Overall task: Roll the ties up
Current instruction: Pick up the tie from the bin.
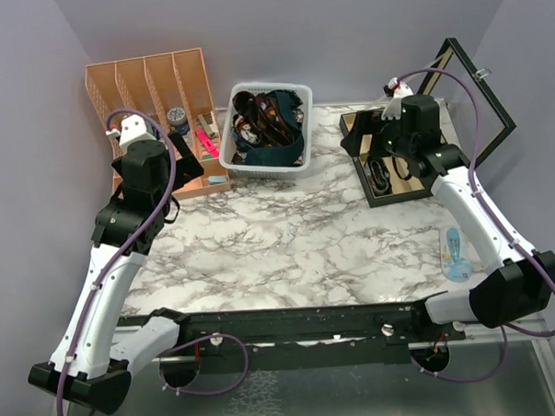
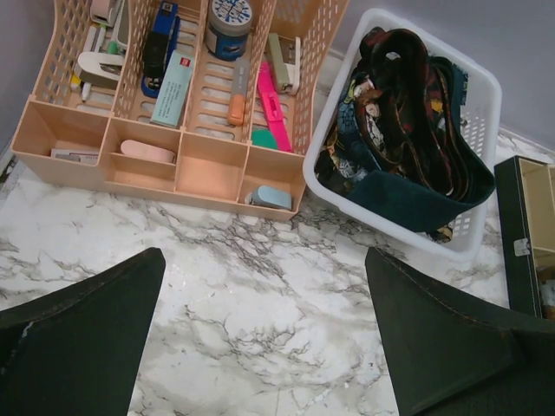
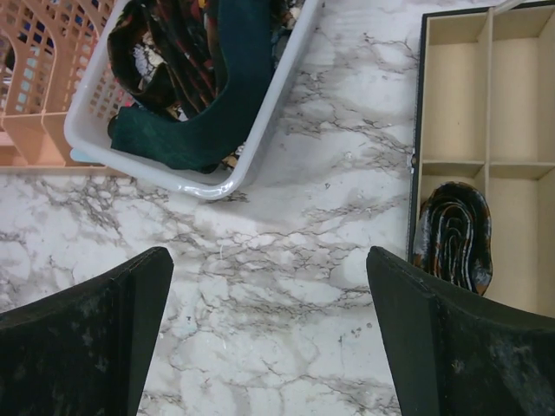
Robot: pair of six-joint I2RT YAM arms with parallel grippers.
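Right wrist view puts the ties [image 3: 173, 52] ahead of my jaws and off to their left, heaped in a tangle. A plain dark teal tie [image 3: 217, 104] lies draped over the patterned ones, and all of them sit inside a white basket [image 3: 173, 178]. Ahead and to the right, just past my right finger, one rolled tie [image 3: 453, 234] rests as a dark patterned coil in a compartment of the black box [image 3: 414, 130]. The other compartments that I can see hold nothing.

So I judge the job barely begun: one coil is stowed, and the whole heap in the basket is left to pull out, lay flat, roll and place.

My right gripper [image 3: 268, 251] is spread wide and carries nothing, with only marble table [image 3: 286, 286] between its fingers. My left gripper [image 2: 264, 256] is likewise released and bare. The basket lies ahead of it to the right, and the peach organizer [image 2: 173, 165] of desk items ahead to the left. Neither gripper touches a tie.
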